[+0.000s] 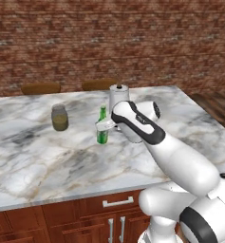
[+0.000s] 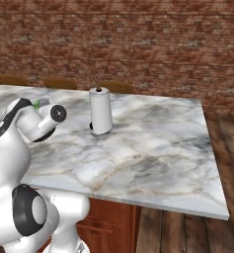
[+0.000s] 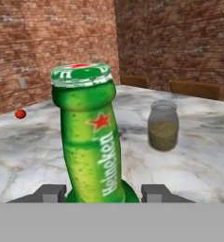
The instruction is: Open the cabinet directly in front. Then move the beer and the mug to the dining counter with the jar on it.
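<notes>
The beer (image 1: 102,135), a slim green bottle with a red star on its label (image 3: 87,142), stands upright on the dining counter (image 1: 47,161). My gripper (image 1: 103,126) is shut on the beer's body, with a fingertip on each side of it (image 3: 106,193). The jar (image 1: 60,117), olive-brown with a greyish lid, sits on the same marble top to the left of the beer and apart from it (image 3: 163,127). A sliver of the beer's green cap (image 2: 38,104) peeks out behind my arm. The mug and the cabinet are out of view.
A white paper-towel roll (image 1: 117,95) stands just behind the beer (image 2: 100,111). Brown chair backs (image 1: 40,88) line the counter's far side. A small red object (image 3: 20,114) lies far off on the marble. The counter's right edge (image 2: 212,163) drops to wooden floor.
</notes>
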{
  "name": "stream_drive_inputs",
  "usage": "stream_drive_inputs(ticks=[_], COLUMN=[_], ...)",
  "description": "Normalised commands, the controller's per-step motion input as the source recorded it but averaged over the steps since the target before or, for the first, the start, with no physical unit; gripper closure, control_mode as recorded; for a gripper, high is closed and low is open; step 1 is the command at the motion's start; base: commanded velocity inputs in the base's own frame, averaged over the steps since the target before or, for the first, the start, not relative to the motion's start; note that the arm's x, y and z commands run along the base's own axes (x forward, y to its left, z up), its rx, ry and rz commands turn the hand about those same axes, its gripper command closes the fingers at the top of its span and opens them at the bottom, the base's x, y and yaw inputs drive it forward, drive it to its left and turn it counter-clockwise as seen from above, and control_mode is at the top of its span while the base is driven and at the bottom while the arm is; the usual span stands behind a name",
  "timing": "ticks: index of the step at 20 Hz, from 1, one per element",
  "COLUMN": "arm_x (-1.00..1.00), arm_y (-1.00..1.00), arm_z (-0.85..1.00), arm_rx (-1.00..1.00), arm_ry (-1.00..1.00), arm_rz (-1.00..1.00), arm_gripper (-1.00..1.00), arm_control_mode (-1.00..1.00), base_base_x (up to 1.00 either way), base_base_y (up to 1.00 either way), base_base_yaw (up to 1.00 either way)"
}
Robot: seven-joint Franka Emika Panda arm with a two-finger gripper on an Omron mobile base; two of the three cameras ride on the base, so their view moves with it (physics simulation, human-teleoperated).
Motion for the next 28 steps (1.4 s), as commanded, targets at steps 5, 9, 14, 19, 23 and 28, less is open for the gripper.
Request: stream_drive_inputs(ticks=[5, 9, 14, 19, 23, 28], arm_x=[0.15, 0.21, 0.11, 0.12, 0.17, 0.19], arm_y=[0.13, 0.11, 0.02, 0.01, 0.00, 0.00], arm_z=[-0.02, -0.05, -0.21, -0.30, -0.32, -0.20], arm_rx=[0.00, 0.00, -0.02, -0.03, -0.01, 0.00], arm_ry=[0.00, 0.00, 0.00, 0.00, 0.00, 0.00], arm_rz=[0.00, 0.00, 0.00, 0.00, 0.00, 0.00], arm_gripper=[1.00, 1.00, 1.00, 1.00, 1.00, 1.00], arm_control_mode=[-1.00, -1.00, -1.00, -1.00, -1.00, -1.00], base_base_x=[0.00, 0.00, 0.00, 0.00, 0.00, 0.00], base_base_y=[0.00, 0.00, 0.00, 0.00, 0.00, 0.00], base_base_yaw=[0.00, 0.00, 0.00, 0.00, 0.00, 0.00])
